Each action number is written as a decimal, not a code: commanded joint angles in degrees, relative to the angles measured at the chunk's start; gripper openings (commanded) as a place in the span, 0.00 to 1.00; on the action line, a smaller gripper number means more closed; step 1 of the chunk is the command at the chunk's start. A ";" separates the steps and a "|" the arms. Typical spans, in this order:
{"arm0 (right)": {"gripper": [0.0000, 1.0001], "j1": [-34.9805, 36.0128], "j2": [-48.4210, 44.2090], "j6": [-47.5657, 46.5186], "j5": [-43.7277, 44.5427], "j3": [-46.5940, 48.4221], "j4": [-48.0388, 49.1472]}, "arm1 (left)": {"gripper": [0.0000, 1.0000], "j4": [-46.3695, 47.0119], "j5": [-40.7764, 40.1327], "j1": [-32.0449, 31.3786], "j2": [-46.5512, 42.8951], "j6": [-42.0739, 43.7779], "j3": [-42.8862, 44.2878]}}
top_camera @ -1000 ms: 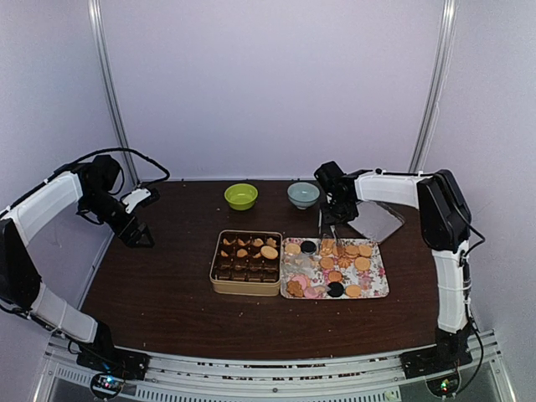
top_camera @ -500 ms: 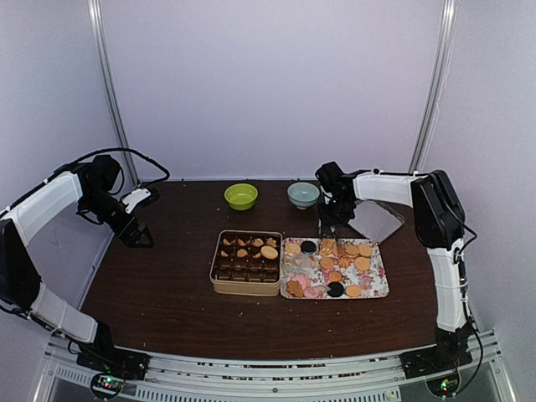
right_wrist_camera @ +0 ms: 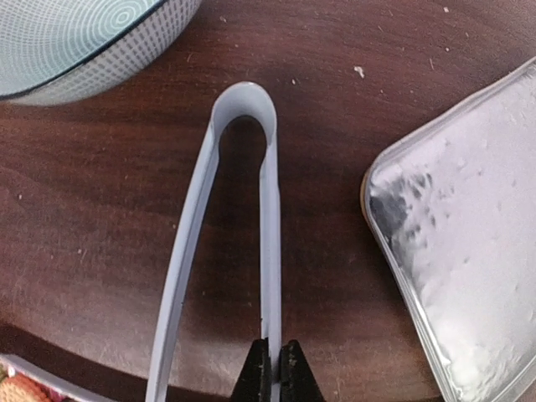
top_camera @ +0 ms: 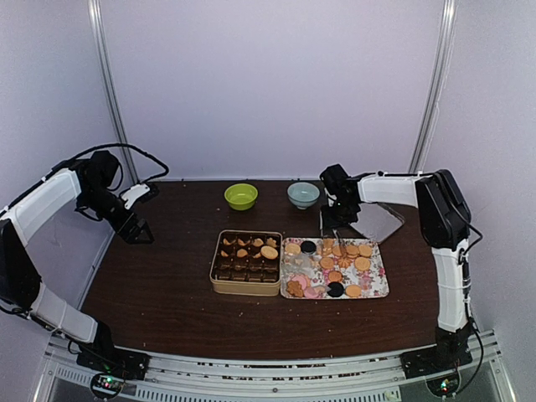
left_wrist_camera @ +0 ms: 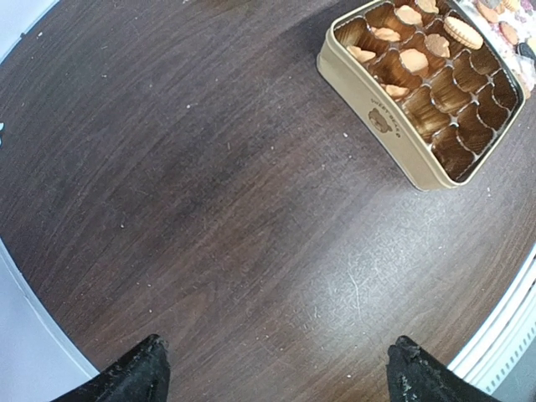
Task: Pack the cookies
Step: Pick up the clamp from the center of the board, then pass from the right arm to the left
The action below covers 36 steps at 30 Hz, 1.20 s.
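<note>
Cookies (top_camera: 352,251), round tan-orange with a few pink and black, lie on a floral tray (top_camera: 289,276). More cookies (left_wrist_camera: 414,60) sit in some paper cups of the tan tin (top_camera: 246,289), whose wall shows in the left wrist view (left_wrist_camera: 377,109). My right gripper (top_camera: 334,219) is shut (right_wrist_camera: 274,368) on one arm of pale grey tongs (right_wrist_camera: 268,218). The tongs (top_camera: 322,221) lie with their tips over the tray and their bend behind it. My left gripper (top_camera: 138,233) is open and empty (left_wrist_camera: 272,368) over bare table, left of the tin.
A green bowl (top_camera: 241,196) and a blue patterned bowl (top_camera: 303,194) stand behind the tin and tray; the blue bowl (right_wrist_camera: 67,42) is just beyond the tongs' bend. A silver lid (top_camera: 377,220) lies right of the tongs (right_wrist_camera: 469,251).
My right wrist has shifted slightly to the right and down towards the tray, fingers on the tongs. My left arm has hardly moved.
</note>
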 commanded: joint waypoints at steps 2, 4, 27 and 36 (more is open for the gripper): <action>0.00 -0.05 -12.59 0.98 -0.49 -8.90 8.10 | 0.93 -1.84 5.25 0.30 0.58 -0.41 3.94; 0.00 0.32 -17.11 2.22 -0.98 -14.05 11.93 | 0.94 -2.26 8.20 0.03 0.88 -1.29 5.45; 0.00 26.61 -26.36 21.17 -7.65 -20.00 83.41 | 0.97 -6.39 43.67 -15.84 2.67 -5.14 23.93; 0.00 29.68 -18.88 21.83 -6.66 -11.69 88.59 | 0.92 -6.58 47.08 -17.31 2.50 -4.43 24.55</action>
